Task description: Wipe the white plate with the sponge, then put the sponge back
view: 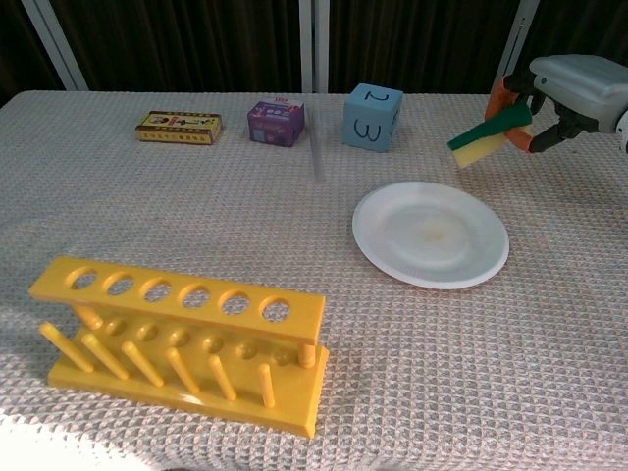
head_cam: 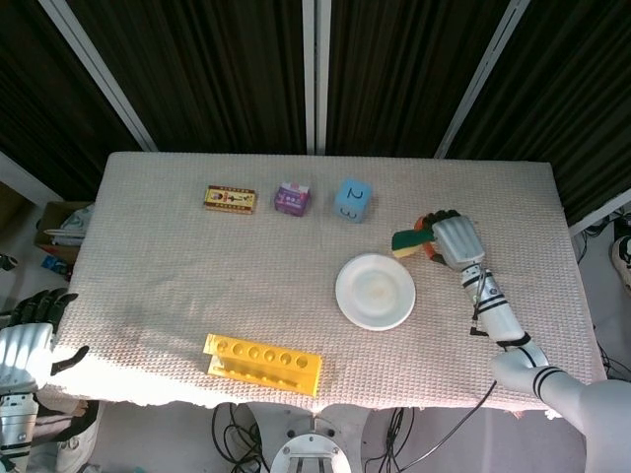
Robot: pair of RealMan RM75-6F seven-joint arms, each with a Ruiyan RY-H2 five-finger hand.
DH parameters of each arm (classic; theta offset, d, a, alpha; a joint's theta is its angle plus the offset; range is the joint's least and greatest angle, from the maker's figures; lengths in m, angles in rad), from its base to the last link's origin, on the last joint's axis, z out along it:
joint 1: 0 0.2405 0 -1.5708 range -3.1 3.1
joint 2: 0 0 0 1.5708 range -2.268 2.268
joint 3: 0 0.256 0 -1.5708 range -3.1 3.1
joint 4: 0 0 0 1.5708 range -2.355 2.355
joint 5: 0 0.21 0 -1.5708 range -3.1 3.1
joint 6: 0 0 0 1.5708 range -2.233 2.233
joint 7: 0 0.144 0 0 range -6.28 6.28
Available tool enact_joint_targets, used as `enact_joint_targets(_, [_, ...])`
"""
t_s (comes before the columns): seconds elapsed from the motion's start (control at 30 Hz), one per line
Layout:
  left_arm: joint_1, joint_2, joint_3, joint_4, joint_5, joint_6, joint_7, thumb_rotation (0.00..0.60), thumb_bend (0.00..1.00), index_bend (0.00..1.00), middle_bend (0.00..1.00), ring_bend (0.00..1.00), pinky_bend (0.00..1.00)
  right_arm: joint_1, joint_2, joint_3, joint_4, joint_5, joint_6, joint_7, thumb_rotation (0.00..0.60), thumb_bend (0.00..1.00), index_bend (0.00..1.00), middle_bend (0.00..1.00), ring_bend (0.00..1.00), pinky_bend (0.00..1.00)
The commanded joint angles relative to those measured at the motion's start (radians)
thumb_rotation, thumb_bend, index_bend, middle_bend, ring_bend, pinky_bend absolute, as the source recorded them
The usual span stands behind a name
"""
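Far left, the left robot hand (head_cam: 28,347) hangs off the desk (head_cam: 148,266) edge, fingers apart, holding nothing. Sweeping right: one yellow tube rack (view: 182,339) up front, and along the back one small yellow box (view: 179,127), one purple box (view: 276,124) and one blue cube (view: 373,117) with numbers on its faces. Then one white plate (view: 432,234), flat on the desk, with a faint smudge near its middle. And here's the action: the right robot hand (view: 569,93) grips the one sponge (view: 484,139), green side up, yellow below, tilted and clear of the desk, just beyond the plate's far right rim. To wipe well, I'd say level the sponge out first, bring it down over the smudge with a flat face on the plate, and press lightly, because that plate looks light enough to skate on the woven cloth under a hard sideways push.
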Motion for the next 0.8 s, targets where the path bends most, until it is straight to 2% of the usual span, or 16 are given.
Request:
enact_joint_targets(0.03, [-0.001,0.000,-0.001,-0.002,0.002,0.001,0.002,0.600,0.12,0.22,0.15,0.12,0.16,-0.014,0.126,-0.060,-0.149,-0.116,0.103,-0.039,0.600,0.46,0.88,0.56,0.41,0.41])
enact_joint_targets(0.17, [-0.002,-0.004,0.001,-0.006,0.006,0.000,0.005,0.600,0.12,0.22,0.15,0.12,0.16,-0.018,0.204,-0.116,-0.271,-0.202,0.134,-0.127,0.600,0.46,0.90,0.59,0.43,0.43])
enact_joint_targets(0.3, [-0.002,-0.009,0.003,-0.006,0.007,-0.003,0.006,0.600,0.12,0.22,0.15,0.12,0.16,-0.026,0.205,-0.156,-0.299,-0.254,0.143,-0.213,0.600,0.47,0.91,0.60,0.44,0.43])
enact_joint_targets(0.57, [0.003,-0.008,0.005,-0.005,0.006,0.000,0.001,0.600,0.12,0.22,0.15,0.12,0.16,-0.044,0.128,-0.178,-0.210,-0.264,0.146,-0.210,0.600,0.47,0.92,0.60,0.44,0.42])
enact_joint_targets(0.8, [0.003,-0.016,0.006,0.009,0.002,-0.006,-0.009,0.600,0.12,0.22,0.15,0.12,0.16,-0.037,0.086,-0.176,-0.128,-0.280,0.161,-0.231,0.600,0.47,0.93,0.61,0.44,0.40])
